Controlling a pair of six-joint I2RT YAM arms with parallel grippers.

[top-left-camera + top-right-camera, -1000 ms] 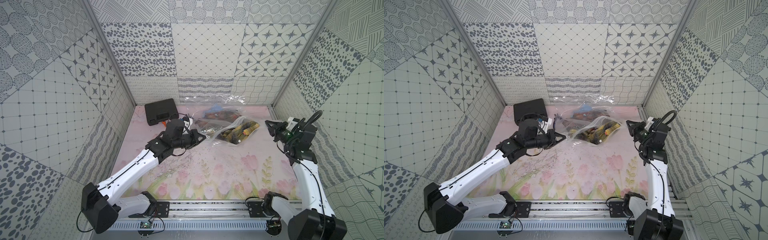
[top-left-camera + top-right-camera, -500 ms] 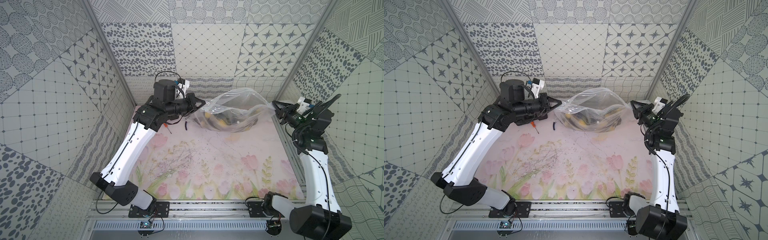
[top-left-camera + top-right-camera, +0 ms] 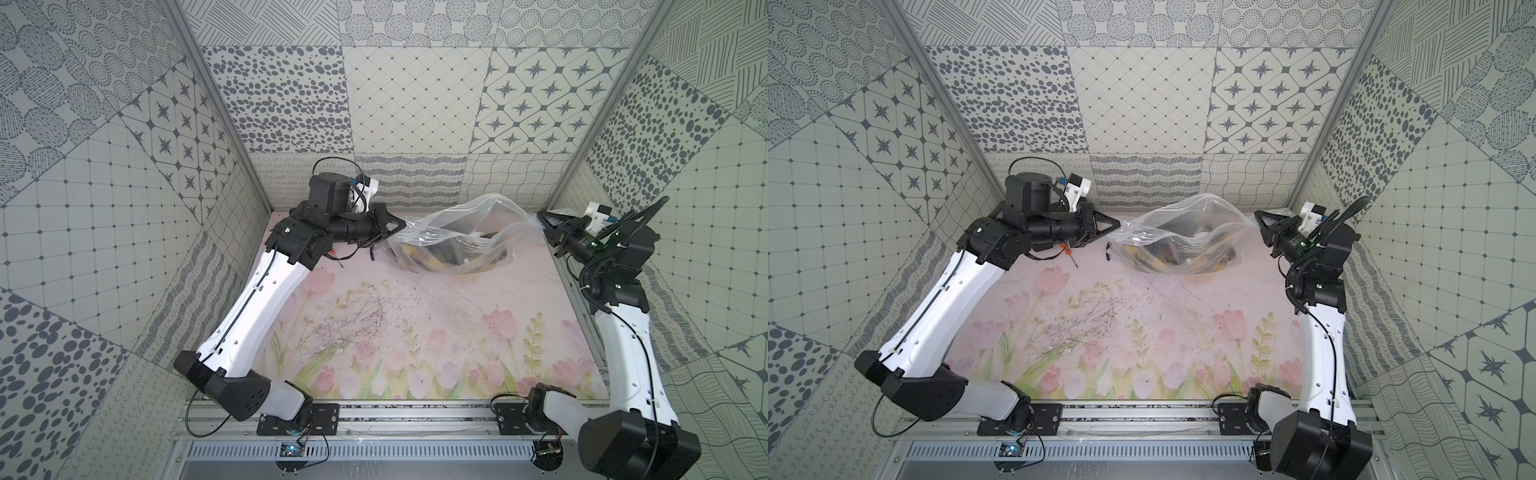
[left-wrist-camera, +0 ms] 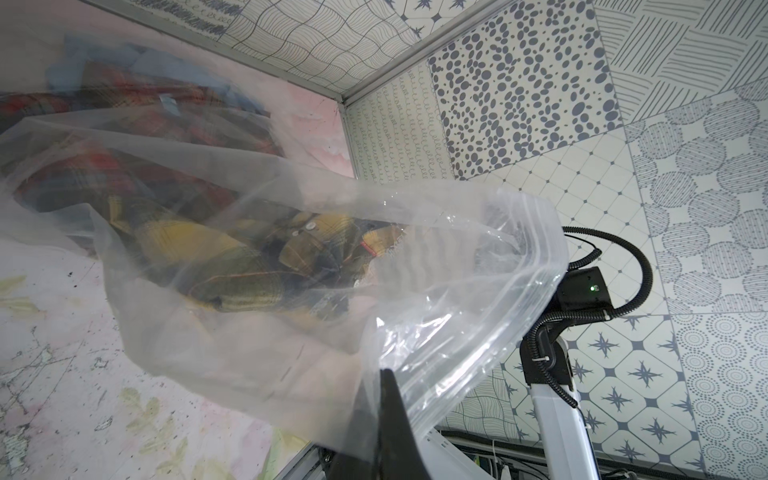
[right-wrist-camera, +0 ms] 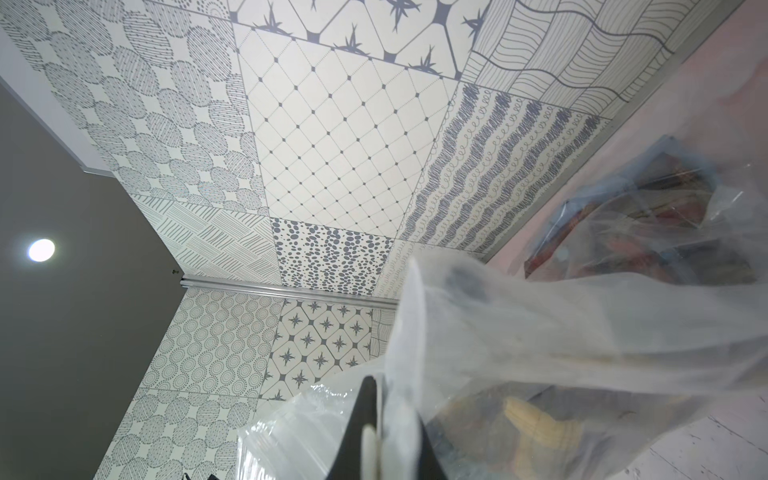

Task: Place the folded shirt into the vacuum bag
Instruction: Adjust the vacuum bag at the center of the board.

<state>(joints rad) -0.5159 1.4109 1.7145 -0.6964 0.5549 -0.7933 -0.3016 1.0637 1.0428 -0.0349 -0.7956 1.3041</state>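
**Holding the vacuum bag (image 3: 459,220) open at the back of the bench (image 3: 449,349)**

In both top views the bench is pink, flower-printed and dirt-speckled, boxed in by grey-and-white patterned panels (image 3: 411,99). At the bench's back edge the bag (image 3: 1183,232) hangs between the left end effector (image 3: 401,226) (image 3: 1117,226) and the right end effector (image 3: 540,216) (image 3: 1257,215). Each is pinched closed on the mouth rim. The bag's long axis runs across the bench, mouth up, belly sagging onto the bench.

The left wrist view shows the yellow-and-red plaid shirt (image 4: 232,257) inside, with a pale button (image 4: 309,225).

The right wrist view alone shows a dark ceiling (image 5: 62,332) and a round lamp (image 5: 41,249).
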